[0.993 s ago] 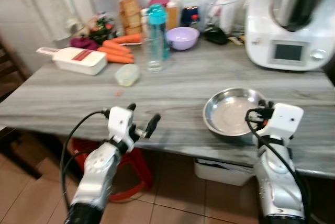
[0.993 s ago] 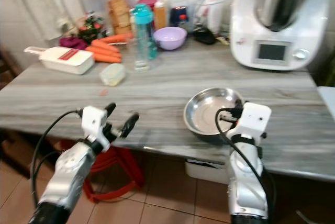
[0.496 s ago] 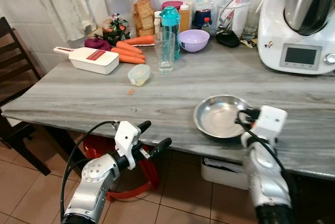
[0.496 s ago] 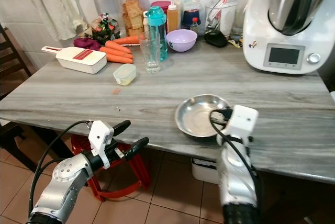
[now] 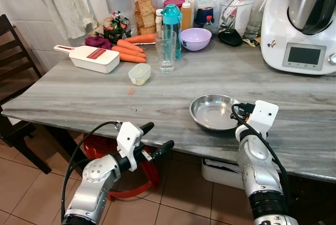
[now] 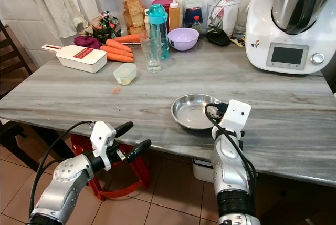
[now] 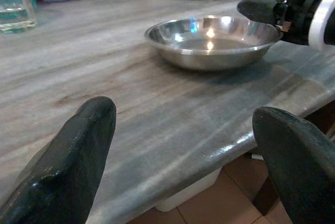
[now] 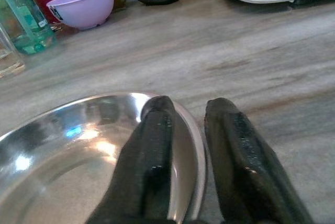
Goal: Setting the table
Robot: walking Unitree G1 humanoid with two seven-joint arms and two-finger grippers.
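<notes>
A shallow steel bowl (image 5: 211, 112) sits on the grey wooden table (image 5: 89, 96) near its front edge. My right gripper (image 8: 188, 110) is shut on the bowl's (image 8: 78, 145) near right rim, one finger inside and one outside. In the left eye view its white wrist (image 5: 262, 115) stands just right of the bowl. My left gripper (image 5: 157, 135) hangs open in front of and slightly above the table edge, left of the bowl, with nothing between its fingers (image 7: 78, 150).
At the table's back stand a clear glass (image 5: 165, 50), a teal bottle (image 5: 172, 22), a purple bowl (image 5: 195, 39), carrots (image 5: 128, 52), a white slicer (image 5: 93, 59), jars and a white kitchen machine (image 5: 302, 22). A small lidded tub (image 5: 139, 73) lies mid-table. A dark chair (image 5: 16, 72) stands left.
The right gripper has slid the steel bowl leftward along the table, away from the kitchen machine. The camera has also shifted and the blur is gone. The left gripper stays open.
</notes>
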